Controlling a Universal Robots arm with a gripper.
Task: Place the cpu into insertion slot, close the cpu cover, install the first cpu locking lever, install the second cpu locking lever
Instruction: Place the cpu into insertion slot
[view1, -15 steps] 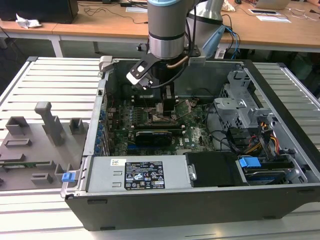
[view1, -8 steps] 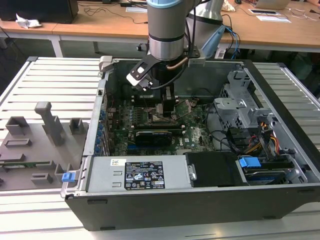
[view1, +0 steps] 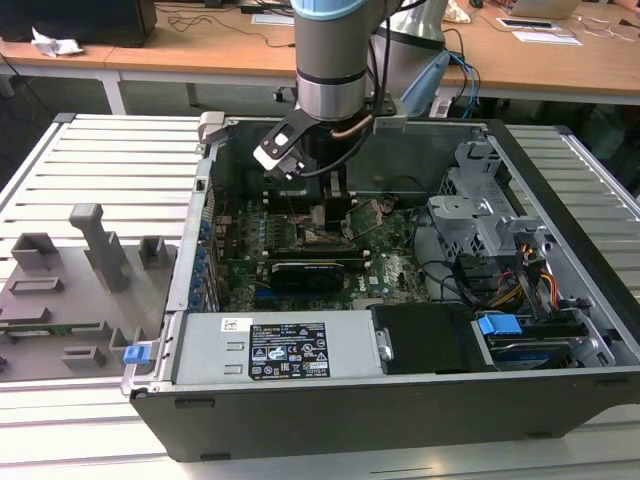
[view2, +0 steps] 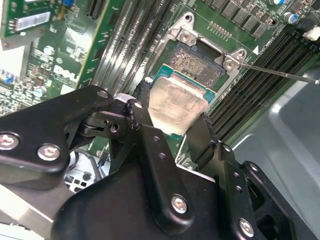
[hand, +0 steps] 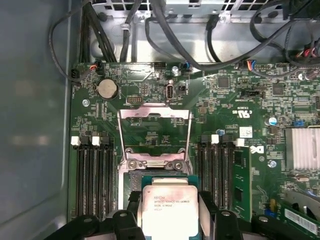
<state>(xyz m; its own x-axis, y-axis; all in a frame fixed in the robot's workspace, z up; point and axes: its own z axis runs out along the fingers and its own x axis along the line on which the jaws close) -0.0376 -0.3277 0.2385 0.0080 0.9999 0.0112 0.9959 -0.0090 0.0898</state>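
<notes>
faint lines of print crossed the metal top of the cpu (hand: 167, 212) in the first wrist view, too fine to make out. white logos and a small white sticker (hand: 245, 132) marked the green motherboard (hand: 225, 100). in the exterior view a black-and-white label (view1: 287, 350) crowded with symbols sat on the power supply (view1: 205, 355), a barcode tag (view1: 235, 324) just beside it, neither legible.
</notes>
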